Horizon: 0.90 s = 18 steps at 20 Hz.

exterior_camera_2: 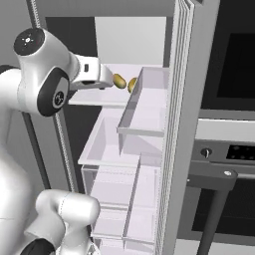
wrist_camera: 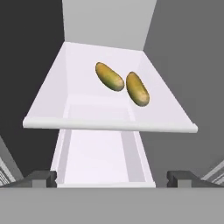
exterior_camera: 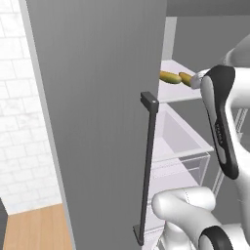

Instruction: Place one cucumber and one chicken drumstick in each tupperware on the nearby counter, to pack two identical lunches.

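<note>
Yellow-green oblong cucumbers (wrist_camera: 109, 76) lie side by side on the white fridge shelf (wrist_camera: 109, 127), so the wide-open, empty claw (wrist_camera: 112, 177) must advance and grasp one.

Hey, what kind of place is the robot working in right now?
Most likely a home kitchen, at an open fridge: two cucumbers lie on a white shelf, clear drawers sit below it, and a built-in oven stands to the right.

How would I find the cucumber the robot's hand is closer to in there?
Look inside the open fridge, at the white shelf above the clear drawers. Two yellow-green cucumbers lie there side by side. The nearer cucumber is the right one in the hand view, closer to the shelf's front lip.
</note>
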{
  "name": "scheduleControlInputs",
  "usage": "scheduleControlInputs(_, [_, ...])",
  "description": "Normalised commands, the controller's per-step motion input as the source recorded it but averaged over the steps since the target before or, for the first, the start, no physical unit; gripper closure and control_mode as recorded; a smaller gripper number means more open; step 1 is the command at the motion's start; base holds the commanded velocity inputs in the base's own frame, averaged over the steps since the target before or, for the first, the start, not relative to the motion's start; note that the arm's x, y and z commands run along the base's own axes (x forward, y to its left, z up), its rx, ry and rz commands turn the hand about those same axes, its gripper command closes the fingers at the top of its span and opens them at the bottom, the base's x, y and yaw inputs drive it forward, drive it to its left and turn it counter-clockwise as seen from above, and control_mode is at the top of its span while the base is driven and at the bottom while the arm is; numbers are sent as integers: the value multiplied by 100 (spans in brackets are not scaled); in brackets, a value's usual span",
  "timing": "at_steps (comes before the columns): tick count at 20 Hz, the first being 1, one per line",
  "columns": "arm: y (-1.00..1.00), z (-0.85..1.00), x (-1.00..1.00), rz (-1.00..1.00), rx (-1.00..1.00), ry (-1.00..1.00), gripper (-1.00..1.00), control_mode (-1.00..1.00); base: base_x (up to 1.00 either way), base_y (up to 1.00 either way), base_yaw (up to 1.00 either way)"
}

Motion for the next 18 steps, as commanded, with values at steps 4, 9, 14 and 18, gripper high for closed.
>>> scheduleControlInputs(4, [-33,-15,46,0,0,0,-100,-100,0,0,0])
scheduleControlInputs(9, [-23,-23,64,0,0,0,-100,-100,0,0,0])
scheduleControlInputs(14, [-11,-20,70,0,0,0,-100,-100,0,0,0])
scheduleControlInputs(18, [-24,-7,60,0,0,1,-100,-100,0,0,0])
